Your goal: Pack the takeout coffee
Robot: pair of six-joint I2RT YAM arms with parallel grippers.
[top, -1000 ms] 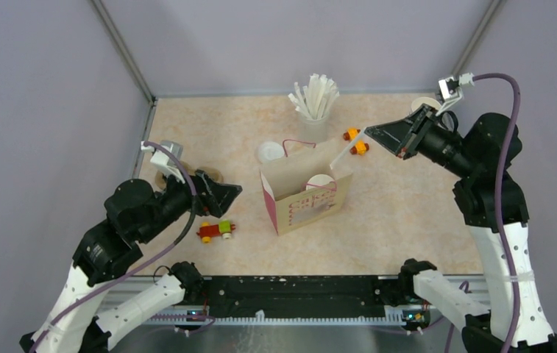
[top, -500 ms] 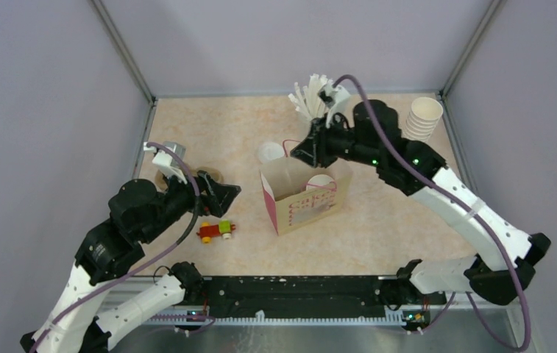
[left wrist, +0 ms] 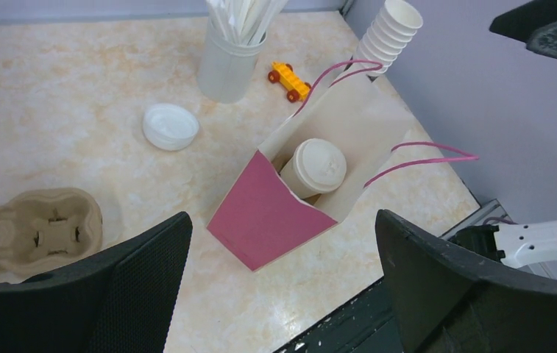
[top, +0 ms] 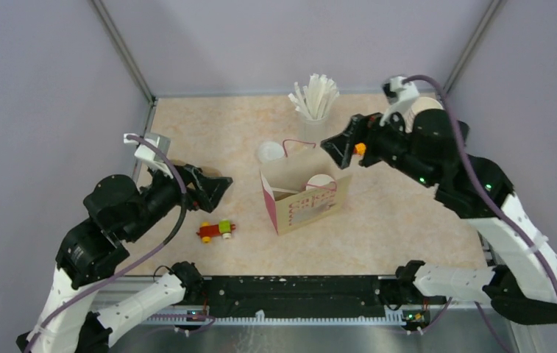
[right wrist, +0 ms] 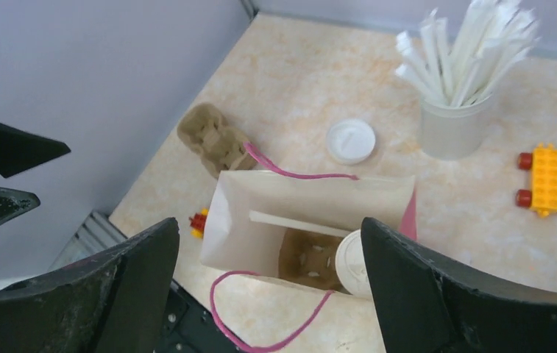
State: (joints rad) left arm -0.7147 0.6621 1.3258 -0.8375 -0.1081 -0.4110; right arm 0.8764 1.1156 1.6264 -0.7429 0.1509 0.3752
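The takeout coffee [top: 320,181] is a white lidded cup standing inside the open pink-and-cream paper bag [top: 308,204], at its right end. It also shows as the coffee [left wrist: 319,166] in the bag [left wrist: 260,218], and as the coffee [right wrist: 352,263] in the bag [right wrist: 297,197]. A white stick [right wrist: 297,223] lies across the inside of the bag. My right gripper [top: 338,148] hangs open above the bag's back right corner, its jaws [right wrist: 270,224] holding nothing. My left gripper [top: 218,185] is open and empty to the left of the bag, shown over it as the gripper [left wrist: 282,220].
A loose white lid [top: 268,152] lies behind the bag, near the holder of white sticks [top: 313,103]. A brown cardboard cup tray [left wrist: 32,228] sits under my left arm. A yellow toy car [right wrist: 546,179], a red-green toy [top: 216,230] and stacked paper cups [left wrist: 389,33] are around.
My right arm swung over the bag with a white stick, opened and let it go into the bag, then drew back to the right. The left arm shifted slightly left.
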